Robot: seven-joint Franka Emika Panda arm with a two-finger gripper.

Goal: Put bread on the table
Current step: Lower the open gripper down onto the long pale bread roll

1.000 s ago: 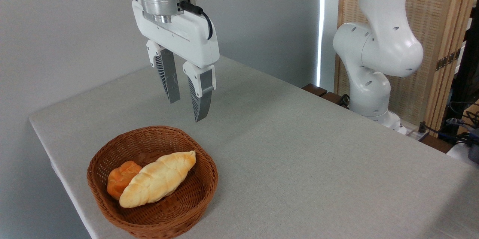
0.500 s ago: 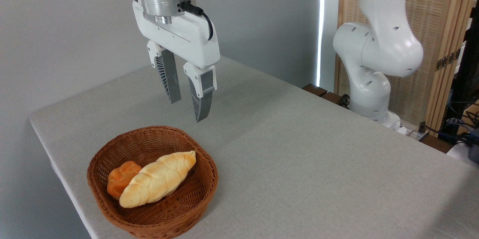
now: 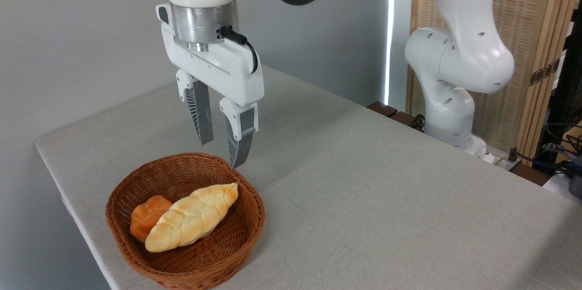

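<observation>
Lying in basket (image 3: 136, 253): bread (image 3: 193, 217); end effector (image 3: 221, 153) above, fingers apart

- wicker basket (image 3: 236, 240): brown, round, near picture-left front corner
- orange bun (image 3: 148, 217): inside basket, left side
- bamboo screen (image 3: 532, 17): background right

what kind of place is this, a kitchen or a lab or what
Most likely a robotics lab or test room, not a kitchen: a white robot arm is mounted beside a cloth-covered table, loose cables trail on the right, and only a basket of bread is set out.
</observation>
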